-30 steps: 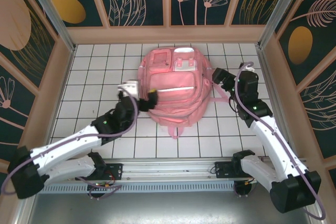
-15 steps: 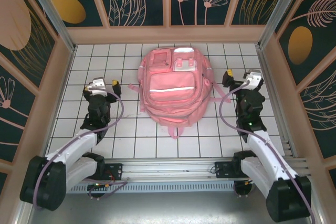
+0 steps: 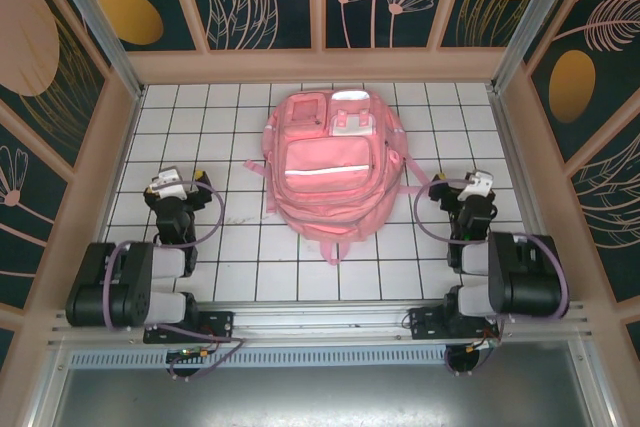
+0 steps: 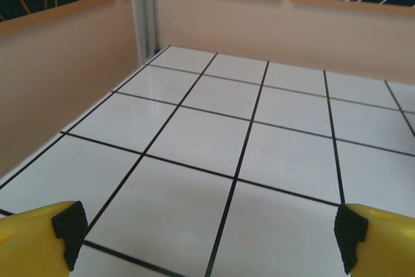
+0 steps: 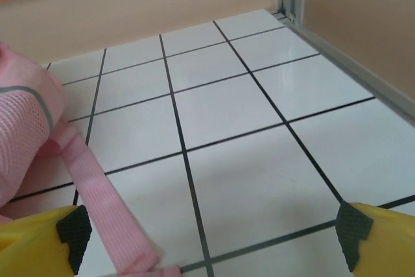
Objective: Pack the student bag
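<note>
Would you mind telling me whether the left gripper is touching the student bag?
Apart. The top external view shows the open left gripper well to the left of the student bag, with bare white tiles between them.

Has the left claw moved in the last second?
Yes. The left gripper has pulled back from the left side of the bag, leftward and toward its own base, and now sits apart from it.
</note>
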You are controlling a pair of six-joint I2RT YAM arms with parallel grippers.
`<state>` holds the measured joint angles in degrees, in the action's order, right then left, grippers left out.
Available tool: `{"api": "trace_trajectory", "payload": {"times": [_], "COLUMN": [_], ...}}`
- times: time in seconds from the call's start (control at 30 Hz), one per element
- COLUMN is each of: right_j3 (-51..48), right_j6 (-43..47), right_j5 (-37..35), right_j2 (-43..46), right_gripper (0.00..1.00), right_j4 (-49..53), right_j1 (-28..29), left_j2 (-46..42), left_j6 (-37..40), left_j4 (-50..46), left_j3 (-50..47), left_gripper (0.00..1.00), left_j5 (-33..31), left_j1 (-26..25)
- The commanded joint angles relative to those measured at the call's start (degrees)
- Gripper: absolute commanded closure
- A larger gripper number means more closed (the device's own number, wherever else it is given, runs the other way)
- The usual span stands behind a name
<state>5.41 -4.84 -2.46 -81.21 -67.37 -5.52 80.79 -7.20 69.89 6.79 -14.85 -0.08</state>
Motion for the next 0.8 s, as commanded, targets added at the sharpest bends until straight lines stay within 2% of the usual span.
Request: {"api": "trace_trajectory", "payload": {"times": [0.0, 0.03, 0.07, 0.13, 0.17, 0.2, 0.37, 0.47, 0.77], "right_j3": [-1.2, -0.6, 1.6, 5.9, 7.5, 7.7, 7.9, 7.6, 7.7], "right_j6": [-1.5, -1.2, -0.6, 1.5, 2.6, 3.2, 3.4, 3.8, 3.7], "right_j5": [7.4, 10.9, 10.8, 10.3, 7.4, 5.1, 4.7, -0.5, 0.0], "right_j2": [-7.9, -7.9, -6.0, -7.1, -6.7, -7.2, -6.9, -7.0, -7.0], "right_gripper": [0.01, 0.01, 0.01, 0.01, 0.01, 0.01, 0.01, 0.01, 0.01], "right_j4": [-22.8, -22.1, -14.9, -8.9, -4.4, -5.0, -4.0, -4.9, -4.6], "right_j1": [-1.7, -2.6, -2.4, -0.4, 1.2, 2.5, 2.7, 4.6, 4.3], "left_j2": [7.9, 6.4, 5.2, 6.4, 6.4, 6.6, 6.5, 6.3, 6.3], "left_j6": [-0.3, 0.1, 1.4, 2.7, 2.4, 2.3, 2.4, 2.4, 2.6], "left_j4": [22.4, 16.6, 7.9, 1.9, 3.0, 3.2, 2.3, 2.8, 3.1], "left_j3": [-2.1, -0.5, 2.8, 7.3, 6.8, 6.9, 7.2, 6.8, 6.7], "left_gripper": [0.01, 0.01, 0.01, 0.01, 0.01, 0.01, 0.01, 0.01, 0.01], "left_j5": [2.5, 4.4, 7.1, 10.5, 9.8, 8.9, 9.0, 9.0, 8.9], "left_j1": [0.5, 0.5, 0.5, 0.5, 0.5, 0.5, 0.5, 0.5, 0.3]}}
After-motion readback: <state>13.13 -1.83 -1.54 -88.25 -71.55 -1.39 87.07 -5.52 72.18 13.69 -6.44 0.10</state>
